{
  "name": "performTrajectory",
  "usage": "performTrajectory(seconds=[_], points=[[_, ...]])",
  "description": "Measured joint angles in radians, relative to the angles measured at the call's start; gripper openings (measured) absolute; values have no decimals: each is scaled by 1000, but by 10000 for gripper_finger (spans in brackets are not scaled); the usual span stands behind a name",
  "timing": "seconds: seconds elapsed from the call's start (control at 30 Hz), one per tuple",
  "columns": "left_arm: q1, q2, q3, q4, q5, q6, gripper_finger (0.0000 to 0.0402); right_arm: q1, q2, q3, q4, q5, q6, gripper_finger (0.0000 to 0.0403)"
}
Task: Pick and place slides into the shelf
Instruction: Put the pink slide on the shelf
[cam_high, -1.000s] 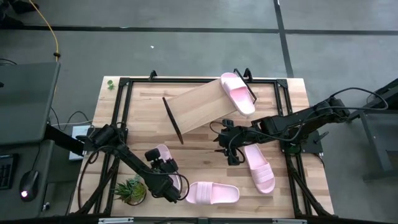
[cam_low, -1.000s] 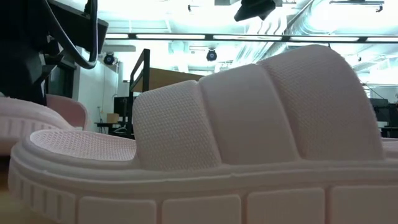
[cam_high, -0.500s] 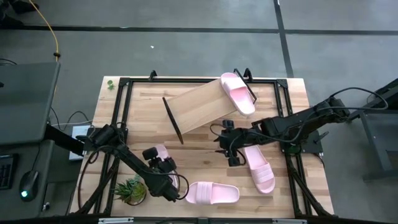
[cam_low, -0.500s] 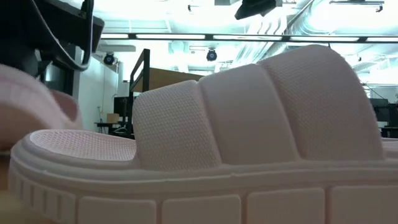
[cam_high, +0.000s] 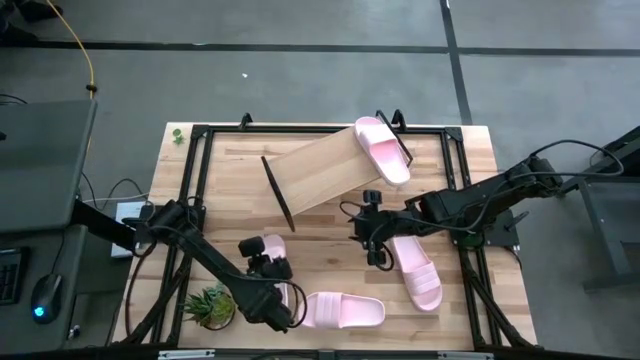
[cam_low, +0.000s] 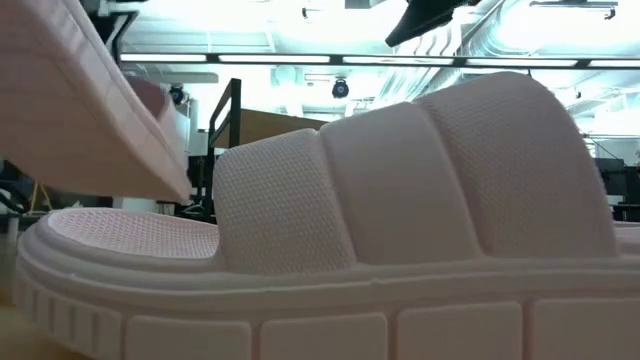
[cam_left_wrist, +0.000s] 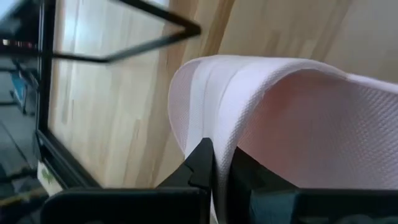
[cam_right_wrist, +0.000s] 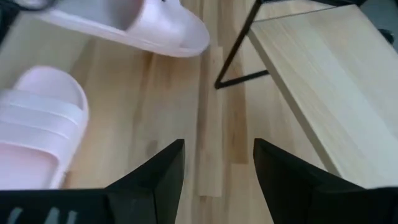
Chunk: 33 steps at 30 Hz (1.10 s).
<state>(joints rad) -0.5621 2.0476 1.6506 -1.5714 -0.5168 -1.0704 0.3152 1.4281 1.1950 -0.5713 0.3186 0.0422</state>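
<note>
left tool (cam_high: 268, 262): pinching strap edge of pink slide (cam_left_wrist: 261, 112), lifted at 7 o'clock of desk (cam_high: 330, 255).
right tool (cam_high: 372, 228): spread, empty, mid-desk, near slide (cam_high: 415, 268) at 4 o'clock.
risk: thin strap pinch, slide may swing or slip out.
shelf (cam_high: 320, 170): 12 o'clock, one slide (cam_high: 384, 150) on it.
held slide axis: hidden by arm, cannot tell.

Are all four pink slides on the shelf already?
No, only one slide sits on the shelf; the others are off it.
</note>
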Motion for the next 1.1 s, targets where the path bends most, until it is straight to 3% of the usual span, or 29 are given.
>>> performTrajectory(seconds=[0.4, 0.6, 0.87, 1.1], points=[[47, -45, 59, 1, -181, 144, 12, 0, 0, 0, -67, 101, -50, 183], [97, -57, 58, 1, -185, 204, 4, 41, 0, 0, -88, 127, -60, 183], [165, -74, 67, 0, -224, 294, 17, 142, 0, 0, -84, 253, -61, 183], [205, -79, 196, 0, -253, 371, 5, 181, 0, 0, -75, 353, -108, 183]])
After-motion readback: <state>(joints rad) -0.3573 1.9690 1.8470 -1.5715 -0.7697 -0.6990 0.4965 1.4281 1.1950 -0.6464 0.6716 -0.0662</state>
